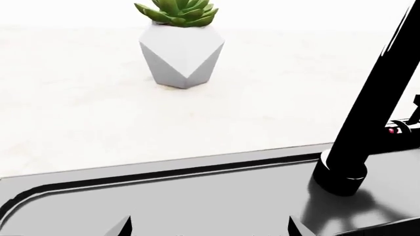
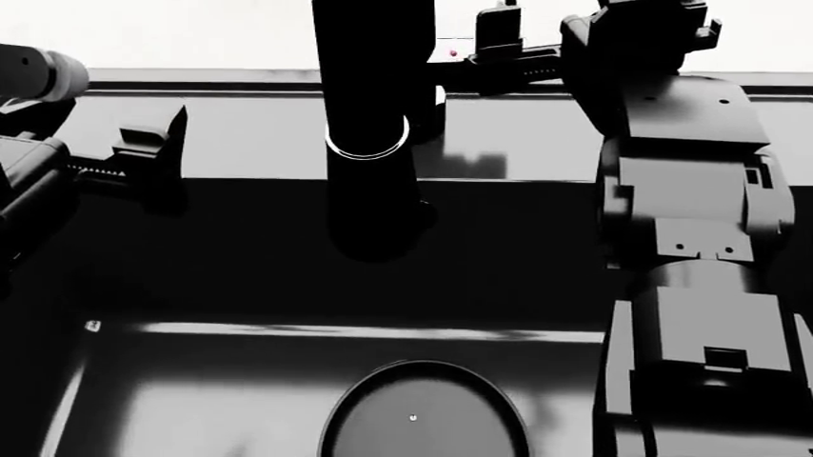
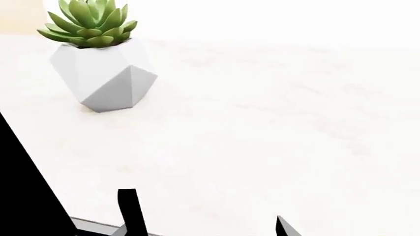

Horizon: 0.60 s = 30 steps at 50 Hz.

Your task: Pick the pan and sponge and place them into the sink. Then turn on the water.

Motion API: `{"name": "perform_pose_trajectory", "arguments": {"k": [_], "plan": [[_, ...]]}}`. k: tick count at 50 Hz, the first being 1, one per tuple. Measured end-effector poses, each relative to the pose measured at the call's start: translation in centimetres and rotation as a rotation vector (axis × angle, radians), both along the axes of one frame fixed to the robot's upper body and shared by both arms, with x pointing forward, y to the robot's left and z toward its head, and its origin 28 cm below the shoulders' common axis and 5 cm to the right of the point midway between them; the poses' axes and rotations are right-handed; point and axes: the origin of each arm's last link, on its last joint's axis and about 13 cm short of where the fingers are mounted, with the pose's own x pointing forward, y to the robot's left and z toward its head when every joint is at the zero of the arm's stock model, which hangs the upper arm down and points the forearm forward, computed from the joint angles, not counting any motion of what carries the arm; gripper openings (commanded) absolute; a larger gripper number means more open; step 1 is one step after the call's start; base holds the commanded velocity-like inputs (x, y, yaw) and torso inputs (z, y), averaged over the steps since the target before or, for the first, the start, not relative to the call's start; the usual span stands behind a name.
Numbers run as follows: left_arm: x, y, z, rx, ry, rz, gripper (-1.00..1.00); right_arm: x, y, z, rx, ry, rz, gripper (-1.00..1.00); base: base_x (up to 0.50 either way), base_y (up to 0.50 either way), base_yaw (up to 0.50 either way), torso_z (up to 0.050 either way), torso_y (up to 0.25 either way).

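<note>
The black pan (image 2: 424,414) lies flat on the floor of the glossy black sink (image 2: 190,400), at the head view's bottom middle. The sponge is not in view. The thick black faucet (image 2: 371,114) rises over the basin, and no water stream shows. My right gripper (image 2: 493,43) is open behind the faucet, with the thin lever (image 3: 129,209) standing just inside one fingertip in the right wrist view (image 3: 203,228). The red dot (image 2: 454,52) is beside it. My left gripper (image 1: 210,227) is open and empty over the sink's back rim (image 1: 164,172), left of the faucet (image 1: 367,113).
A white faceted pot with a green succulent (image 1: 182,54) stands on the pale counter behind the sink, and it also shows in the right wrist view (image 3: 102,73). My right arm (image 2: 686,238) reaches over the sink's right side.
</note>
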Motion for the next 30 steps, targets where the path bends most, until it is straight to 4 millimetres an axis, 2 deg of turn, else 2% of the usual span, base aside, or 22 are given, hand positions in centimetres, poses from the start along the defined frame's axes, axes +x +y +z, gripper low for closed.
{"name": "perform_pose_trajectory", "arguments": {"k": [30], "plan": [[0.1,-0.2,0.0,0.001,-0.001,0.001,1.0,-0.2,-1.1,-0.8,0.047,0.007,-0.043,1.0,0.0,0.0,0.0,0.0,0.0]]}}
